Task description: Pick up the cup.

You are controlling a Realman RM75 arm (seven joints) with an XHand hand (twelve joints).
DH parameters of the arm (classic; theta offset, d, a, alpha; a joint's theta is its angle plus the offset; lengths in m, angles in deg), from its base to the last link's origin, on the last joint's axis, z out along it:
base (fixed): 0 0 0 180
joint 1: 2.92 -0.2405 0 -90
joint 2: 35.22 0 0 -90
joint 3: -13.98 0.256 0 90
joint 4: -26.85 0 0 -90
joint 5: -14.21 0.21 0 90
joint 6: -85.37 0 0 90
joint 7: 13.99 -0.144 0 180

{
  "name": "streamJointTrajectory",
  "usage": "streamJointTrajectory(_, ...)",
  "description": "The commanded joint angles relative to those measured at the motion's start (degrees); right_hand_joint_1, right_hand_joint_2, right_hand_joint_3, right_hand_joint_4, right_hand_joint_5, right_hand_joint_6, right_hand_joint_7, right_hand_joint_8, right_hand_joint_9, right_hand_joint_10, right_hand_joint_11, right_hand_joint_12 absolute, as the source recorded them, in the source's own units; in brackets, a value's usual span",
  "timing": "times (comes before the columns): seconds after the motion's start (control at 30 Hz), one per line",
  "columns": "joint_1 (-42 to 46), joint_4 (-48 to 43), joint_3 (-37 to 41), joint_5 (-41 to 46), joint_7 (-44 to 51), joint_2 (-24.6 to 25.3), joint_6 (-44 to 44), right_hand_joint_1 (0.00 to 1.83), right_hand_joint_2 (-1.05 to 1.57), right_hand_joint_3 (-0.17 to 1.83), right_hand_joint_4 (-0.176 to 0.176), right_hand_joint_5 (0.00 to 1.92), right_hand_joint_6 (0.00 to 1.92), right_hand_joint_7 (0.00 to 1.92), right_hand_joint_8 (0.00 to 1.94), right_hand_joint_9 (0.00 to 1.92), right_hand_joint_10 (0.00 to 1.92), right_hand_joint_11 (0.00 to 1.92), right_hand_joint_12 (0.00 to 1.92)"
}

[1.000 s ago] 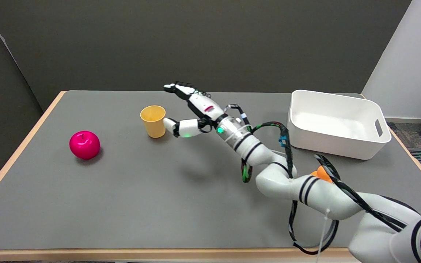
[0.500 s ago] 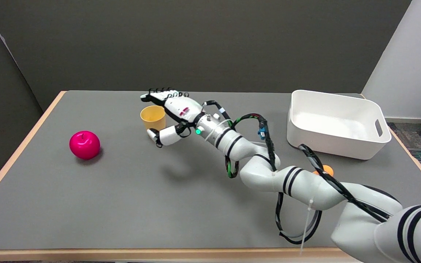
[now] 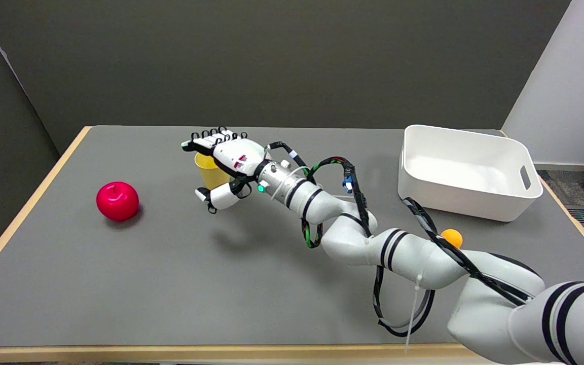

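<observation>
The yellow cup [image 3: 206, 171] stands upright on the grey table [image 3: 170, 284], left of the middle and towards the far side. My right hand [image 3: 226, 161] has come in from the right and covers the upper right part of it. The fingers [image 3: 206, 141] stretch over the far side of the cup's rim. The thumb [image 3: 217, 197] sits low in front of the cup, apart from its wall. The cup stands between fingers and thumb, and the hand is still spread wide, so I see no grip on it. The cup's left side and lower part show.
A red apple [image 3: 117, 201] lies on the table to the cup's left. A white bin [image 3: 464, 172] stands at the far right. A small orange ball [image 3: 451, 237] peeks out behind my right forearm. The table's wooden edge [image 3: 170, 352] runs along the front.
My right hand has moved left, from beside the cup to around it. The fingers now reach over the rim and the thumb has dropped in front. The cup has not moved.
</observation>
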Motion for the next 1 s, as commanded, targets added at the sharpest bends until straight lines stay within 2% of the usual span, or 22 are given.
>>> streamJointTrajectory(0.03, -3.9, 9.7, 0.3, 1.5, 10.1, 3.5, 0.9, 0.77, 0.72, 0.92, 0.029, 0.20, 0.40, 0.19, 0.26, 0.11, 0.60, 0.00, 0.82)
streamJointTrajectory(0.1, -4.3, 10.8, 0.3, 3.3, 12.1, 3.6, 0.9, 0.77, 0.72, 0.92, 0.026, 0.20, 0.40, 0.18, 0.25, 0.11, 0.60, 0.00, 0.80)
streamJointTrajectory(0.17, -4.6, 11.7, 0.4, 5.7, 14.8, 3.7, 0.9, 0.76, 0.69, 1.00, 0.021, 0.18, 0.47, 0.15, 0.32, 0.09, 0.62, 0.00, 0.83)
streamJointTrajectory(0.33, -4.6, 12.2, 0.8, 9.2, 17.6, 3.7, 0.8, 0.76, 0.69, 1.01, 0.011, 0.18, 0.47, 0.15, 0.31, 0.09, 0.62, 0.00, 0.81)
streamJointTrajectory(0.57, -4.1, 12.0, 0.9, 9.9, 18.2, 3.7, 0.4, 0.77, 0.69, 1.01, 0.006, 0.19, 0.48, 0.15, 0.32, 0.09, 0.62, 0.00, 0.81)
streamJointTrajectory(0.67, -4.1, 12.0, 0.9, 9.9, 18.2, 3.7, 0.4, 0.78, 0.74, 0.92, 0.002, 0.23, 0.43, 0.18, 0.25, 0.10, 0.59, 0.00, 0.78)
streamJointTrajectory(0.8, -3.8, 12.1, 0.9, 9.9, 18.2, 3.6, 0.4, 0.78, 0.74, 0.91, -0.001, 0.25, 0.47, 0.18, 0.25, 0.10, 0.59, 0.00, 0.78)
streamJointTrajectory(1.0, -3.0, 11.7, 1.0, 9.9, 20.2, 3.4, 0.3, 0.79, 0.76, 0.90, 0.017, 0.33, 0.79, 0.18, 0.25, 0.10, 0.58, 0.00, 0.78)
